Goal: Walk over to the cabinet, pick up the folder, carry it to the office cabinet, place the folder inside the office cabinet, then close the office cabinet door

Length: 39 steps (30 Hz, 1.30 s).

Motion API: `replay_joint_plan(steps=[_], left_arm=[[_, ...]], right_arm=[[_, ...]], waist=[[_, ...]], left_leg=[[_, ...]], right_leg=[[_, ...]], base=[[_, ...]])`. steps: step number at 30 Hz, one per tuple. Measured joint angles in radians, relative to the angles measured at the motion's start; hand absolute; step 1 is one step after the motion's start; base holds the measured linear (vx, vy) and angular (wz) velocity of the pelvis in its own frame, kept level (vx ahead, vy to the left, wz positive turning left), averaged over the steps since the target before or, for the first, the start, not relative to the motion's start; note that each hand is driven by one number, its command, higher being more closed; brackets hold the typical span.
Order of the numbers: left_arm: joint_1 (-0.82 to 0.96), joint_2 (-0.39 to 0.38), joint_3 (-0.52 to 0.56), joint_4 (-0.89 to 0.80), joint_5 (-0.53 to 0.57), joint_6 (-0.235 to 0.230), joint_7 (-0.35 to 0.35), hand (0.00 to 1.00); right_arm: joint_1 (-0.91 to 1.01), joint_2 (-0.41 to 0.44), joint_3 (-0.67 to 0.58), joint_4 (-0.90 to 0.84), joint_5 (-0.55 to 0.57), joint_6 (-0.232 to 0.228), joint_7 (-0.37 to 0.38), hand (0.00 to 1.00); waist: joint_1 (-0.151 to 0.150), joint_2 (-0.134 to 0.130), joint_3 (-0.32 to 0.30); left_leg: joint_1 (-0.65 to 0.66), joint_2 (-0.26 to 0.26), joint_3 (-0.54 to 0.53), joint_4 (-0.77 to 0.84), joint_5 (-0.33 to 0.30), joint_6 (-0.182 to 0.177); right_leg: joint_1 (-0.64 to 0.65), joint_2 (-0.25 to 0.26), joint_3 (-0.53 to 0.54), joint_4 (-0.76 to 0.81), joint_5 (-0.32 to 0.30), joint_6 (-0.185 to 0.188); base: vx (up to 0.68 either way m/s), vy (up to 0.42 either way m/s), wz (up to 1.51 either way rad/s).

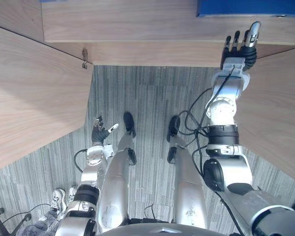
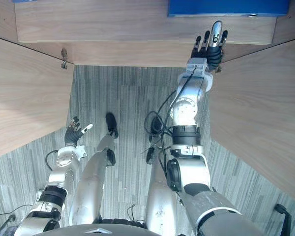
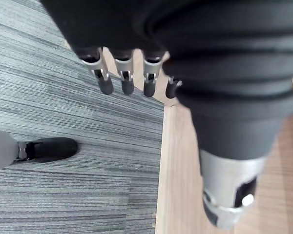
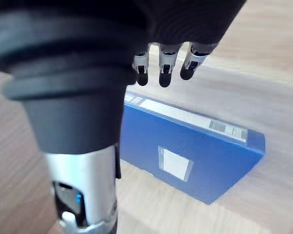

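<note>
In the left eye view the blue folder [image 1: 250, 7] lay flat on the wooden shelf [image 1: 137, 22] of the cabinet [image 1: 152, 53], towards its right end and close to the front edge; the right hand [image 1: 240, 48] was raised to that edge just below the folder, fingers straight and together, open and empty; whether its fingertips touched the wood could not be told; the left hand [image 1: 101, 132] hung low over the grey carpet [image 1: 147, 93], fingers loosely spread, holding nothing; a wooden panel [image 1: 34, 98] slanted along the left side, with a metal hinge [image 1: 84, 58] at its upper corner, and a second panel [image 1: 275, 108] slanted along the right; a person's shoes [image 1: 59, 198] stood on the carpet near the lower left corner. In the right eye view the folder [image 2: 228, 7] sat just past the tips of the right hand [image 2: 209, 46], apart from the left hand [image 2: 73, 133] far below. In the left wrist view the fingers [image 3: 105, 78] pointed straight out over the carpet beside the edge of the wooden panel [image 3: 178, 185]. In the right wrist view the folder [image 4: 195, 161] rested on pale wood, a white label [image 4: 175, 163] on its face; the fingers [image 4: 165, 68] were stretched straight above its far edge, not closed on it.
</note>
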Motion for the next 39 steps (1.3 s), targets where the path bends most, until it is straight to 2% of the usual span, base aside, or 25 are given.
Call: replay_joint_plan(steps=[1,3,5,6,7,8,11,13,16,19,22,24,28,39], left_arm=[[-0.007,-0.009,0.008,0.000,0.010,0.004,0.008,0.00],[-0.013,-0.011,0.008,0.000,0.020,0.005,0.017,0.00],[-0.038,-0.018,0.010,0.002,0.048,0.016,0.031,0.00],[-0.046,-0.018,0.010,0.002,0.054,0.016,0.037,0.00],[-0.062,-0.018,0.011,0.005,0.075,0.017,0.048,0.00],[-0.080,-0.019,0.011,0.010,0.081,0.021,0.052,0.00],[-0.106,-0.019,0.011,0.016,0.098,0.022,0.061,0.00],[-0.119,-0.019,0.017,0.020,0.118,0.022,0.061,0.00],[-0.127,-0.021,0.022,0.046,0.136,0.022,0.061,0.00],[-0.129,-0.027,0.048,0.050,0.136,0.022,0.062,0.00],[-0.136,-0.026,0.053,0.060,0.153,0.022,0.064,0.00],[-0.137,-0.026,0.054,0.060,0.154,0.022,0.064,0.00],[-0.150,-0.016,0.078,0.083,0.154,0.021,0.065,0.00],[-0.164,0.015,0.083,0.130,0.154,0.019,0.067,0.00]], right_arm=[[0.041,-0.002,0.002,-0.038,-0.146,0.043,-0.030,0.00],[0.081,-0.006,0.015,-0.082,-0.262,0.079,-0.046,0.00],[0.133,-0.011,0.030,-0.142,-0.509,0.150,-0.085,0.00],[0.142,-0.011,0.036,-0.153,-0.567,0.168,-0.098,0.00],[0.153,-0.012,0.044,-0.155,-0.729,0.209,-0.124,0.00],[0.167,-0.019,0.052,-0.155,-0.831,0.237,-0.140,1.00],[0.176,-0.033,0.069,-0.157,-1.067,0.313,-0.158,1.00],[0.177,-0.048,0.081,-0.157,-1.278,0.377,-0.156,1.00],[0.174,-0.073,0.091,-0.147,-1.428,0.413,-0.151,1.00],[0.162,-0.110,0.114,-0.138,-1.513,0.429,-0.135,1.00],[0.128,-0.135,0.136,-0.065,-1.585,0.441,-0.113,1.00],[0.115,-0.150,0.161,-0.039,-1.590,0.450,-0.111,1.00],[0.041,-0.189,0.244,0.026,-1.625,0.449,-0.088,1.00],[-0.201,-0.339,0.395,0.235,-1.614,0.418,-0.035,1.00]], waist=[[-0.001,0.000,0.000],[-0.004,-0.001,-0.001],[-0.007,-0.002,-0.001],[-0.009,-0.002,-0.001],[-0.016,-0.002,-0.001],[-0.020,-0.002,-0.001],[-0.024,-0.002,-0.001],[-0.025,-0.003,-0.001],[-0.026,-0.003,0.000],[-0.028,-0.005,-0.001],[-0.030,-0.009,0.000],[-0.029,-0.015,0.000],[-0.035,-0.056,-0.008],[-0.033,-0.058,-0.008]], left_leg=[[0.006,0.001,0.004,0.000,-0.003,0.001],[0.009,0.002,0.009,0.002,-0.010,-0.003],[0.008,0.005,0.021,0.004,-0.015,0.000],[0.008,0.005,0.023,0.004,-0.016,0.002],[0.007,0.005,0.025,0.007,-0.017,0.004],[0.007,0.007,0.025,0.009,-0.019,0.006],[0.005,0.009,0.025,0.012,-0.020,0.009],[-0.010,0.017,0.024,0.037,-0.031,0.013],[-0.016,0.020,0.024,0.051,-0.040,0.014],[-0.041,0.024,0.022,0.084,-0.056,0.017],[-0.053,0.025,0.021,0.097,-0.060,0.018],[-0.055,0.025,0.021,0.102,-0.062,0.018],[-0.103,0.031,0.018,0.137,-0.071,0.018],[-0.191,0.031,-0.003,0.183,-0.075,0.023]], right_leg=[[0.006,0.001,0.003,-0.004,0.001,0.000],[0.008,0.003,0.007,-0.009,0.003,0.002],[0.010,0.008,0.019,-0.026,0.013,0.007],[0.010,0.008,0.021,-0.031,0.016,0.008],[0.013,0.009,0.022,-0.039,0.020,0.010],[0.018,0.011,0.021,-0.047,0.024,0.011],[0.019,0.013,0.021,-0.052,0.026,0.011],[0.017,0.018,0.019,-0.054,0.028,0.011],[0.016,0.019,0.020,-0.053,0.027,0.011],[0.001,0.020,0.021,-0.046,0.027,0.011],[-0.007,0.019,0.018,-0.040,0.026,0.012],[-0.010,0.018,0.019,-0.035,0.024,0.012],[-0.055,0.016,0.019,-0.002,0.015,0.009],[-0.134,0.002,-0.003,0.056,-0.003,0.003]], base=[[0.02,-0.034,-0.07],[0.02,-0.026,-0.09],[0.02,-0.021,-0.15],[0.02,-0.011,-0.12],[0.02,-0.006,-0.07],[0.02,-0.007,-0.05],[0.02,-0.011,-0.02],[0.03,-0.027,-0.04],[0.05,-0.033,-0.03],[0.03,-0.022,-0.03],[0.01,-0.009,0.00],[0.00,0.000,0.00],[0.01,-0.030,0.01],[0.02,-0.026,0.07]])
